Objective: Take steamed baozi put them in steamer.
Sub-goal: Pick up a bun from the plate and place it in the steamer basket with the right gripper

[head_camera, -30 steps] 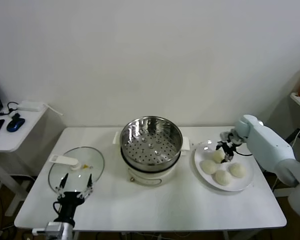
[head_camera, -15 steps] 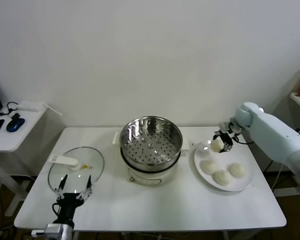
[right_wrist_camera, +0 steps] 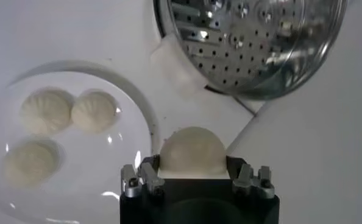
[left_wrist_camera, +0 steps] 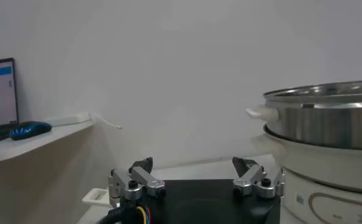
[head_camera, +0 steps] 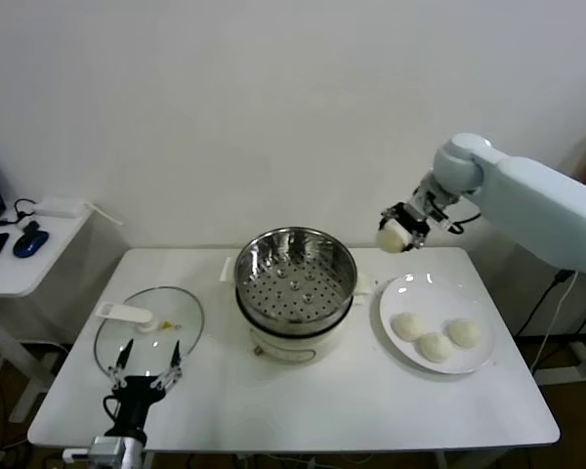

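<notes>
On your far left, well away from the working pincer, a side shelf [head_camera: 20, 256] holds a blue mouse [head_camera: 29, 240] and a white box [head_camera: 61, 207] against the white wall. Coming right onto the white table [head_camera: 303, 401], your left gripper [head_camera: 146, 363] sits parked low at the table's near left corner, its two fingers spread wide and empty, their tips just over the near rim of the round glass lid [head_camera: 148, 328], which lies flat with its white handle [head_camera: 123, 312] on the far left side. In the left wrist view those fingers [left_wrist_camera: 138, 180] stand clearly apart with nothing between them. Next, at the table's middle, stands the steamer [head_camera: 295, 283], a shiny steel pot on a cream base, its perforated tray bare; it lies below and to the left of your right gripper [head_camera: 402, 227]. That pincer hangs in the air above the table, between the steamer and the plate, closed around one steamed baozi [head_camera: 392, 237]; the right wrist view shows the bun [right_wrist_camera: 192, 152] seated between the jaws, over the white table just beside the steamer's side handle [right_wrist_camera: 176, 66]. Below and to the right of the pincer, a white plate [head_camera: 405, 290] carries the other three buns [head_camera: 435, 345], clustered close together near its middle.
</notes>
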Controlling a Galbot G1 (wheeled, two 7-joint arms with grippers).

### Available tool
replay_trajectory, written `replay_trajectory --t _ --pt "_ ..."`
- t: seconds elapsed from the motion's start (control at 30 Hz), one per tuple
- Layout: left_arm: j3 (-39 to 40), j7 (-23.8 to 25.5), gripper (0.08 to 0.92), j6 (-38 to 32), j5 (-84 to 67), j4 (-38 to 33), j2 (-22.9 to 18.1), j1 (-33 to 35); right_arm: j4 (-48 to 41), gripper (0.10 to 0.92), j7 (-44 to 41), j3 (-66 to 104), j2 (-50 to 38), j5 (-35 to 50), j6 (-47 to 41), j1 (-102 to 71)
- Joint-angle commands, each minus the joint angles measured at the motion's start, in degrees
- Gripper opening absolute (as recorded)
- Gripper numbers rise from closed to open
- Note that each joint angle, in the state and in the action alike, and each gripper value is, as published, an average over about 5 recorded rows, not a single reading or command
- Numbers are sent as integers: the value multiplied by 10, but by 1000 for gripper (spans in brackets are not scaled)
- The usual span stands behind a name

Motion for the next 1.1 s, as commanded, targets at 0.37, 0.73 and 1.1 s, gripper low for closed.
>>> replay_trajectory --t 0.37,0.73,1.1 --pt "-7 -1 823 1 -2 -8 1 5 45 704 15 -2 177 -181 102 -9" --pt "-13 -5 823 5 -5 -5 4 6 -62 705 34 55 258 -356 162 -114" --pt "-17 -7 823 5 -4 9 6 5 -126 710 43 96 269 -432 175 -181"
